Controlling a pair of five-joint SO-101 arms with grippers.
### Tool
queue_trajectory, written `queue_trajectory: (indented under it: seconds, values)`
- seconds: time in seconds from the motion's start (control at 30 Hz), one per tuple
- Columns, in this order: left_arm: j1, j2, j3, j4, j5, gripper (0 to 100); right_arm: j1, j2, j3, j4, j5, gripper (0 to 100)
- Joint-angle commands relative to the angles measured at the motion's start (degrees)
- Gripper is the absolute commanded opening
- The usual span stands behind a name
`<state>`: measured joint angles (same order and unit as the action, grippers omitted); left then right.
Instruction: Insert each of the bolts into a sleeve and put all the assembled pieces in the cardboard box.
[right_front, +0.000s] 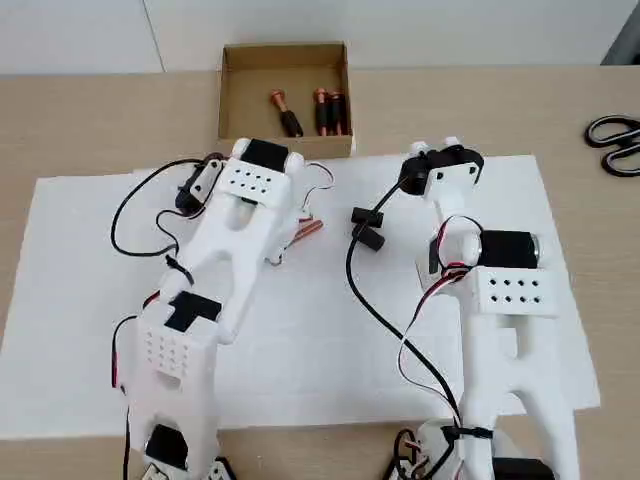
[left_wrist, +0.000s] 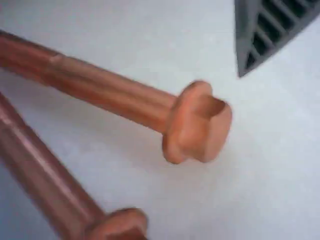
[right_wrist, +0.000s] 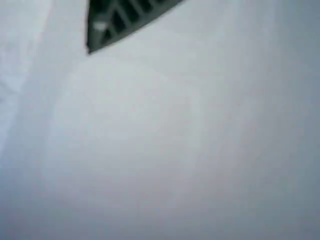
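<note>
Two copper bolts lie side by side on the white paper (right_front: 330, 330); one (left_wrist: 150, 107) shows its flanged head, the other (left_wrist: 45, 185) sits beside it. My left gripper (right_front: 297, 222) hovers low right over them, open, with one ribbed fingertip (left_wrist: 265, 35) clear of the bolt head. The bolt ends (right_front: 310, 228) peek out from under that arm. Two black sleeves (right_front: 368, 228) rest between the arms. My right gripper (right_front: 432, 152) is low over bare paper, open and holding nothing, with one fingertip (right_wrist: 120, 22) showing. The cardboard box (right_front: 232, 100) at the back holds three assembled pieces (right_front: 318, 110).
Black scissors (right_front: 612, 143) lie at the far right on the wooden table (right_front: 90, 120). Loose black cables (right_front: 370, 290) trail from both arms across the paper.
</note>
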<state>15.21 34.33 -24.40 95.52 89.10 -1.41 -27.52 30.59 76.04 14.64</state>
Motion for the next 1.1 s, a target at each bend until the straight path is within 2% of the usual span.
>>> queue_trajectory:
  seconds: [0.0,0.33,0.6,0.87,1.07]
  values:
    - [-0.18,-0.44,-2.15,-0.88,0.62,33,0.57,-1.63,-0.26,-1.19,0.18,32.2]
    - [-0.18,4.04,-0.48,-7.82,4.66,33,0.48,-1.63,-0.26,-0.66,0.18,32.2]
    - [-0.18,6.68,-0.57,-7.91,4.92,33,0.57,-1.63,-0.26,-0.66,0.18,32.2]
    - [-4.13,7.12,-4.62,-2.02,4.48,33,0.48,-1.54,-0.26,-0.75,0.18,32.2]
    - [-3.96,7.12,-7.08,1.93,3.43,33,0.31,-1.36,-0.26,-1.1,-1.14,32.2]
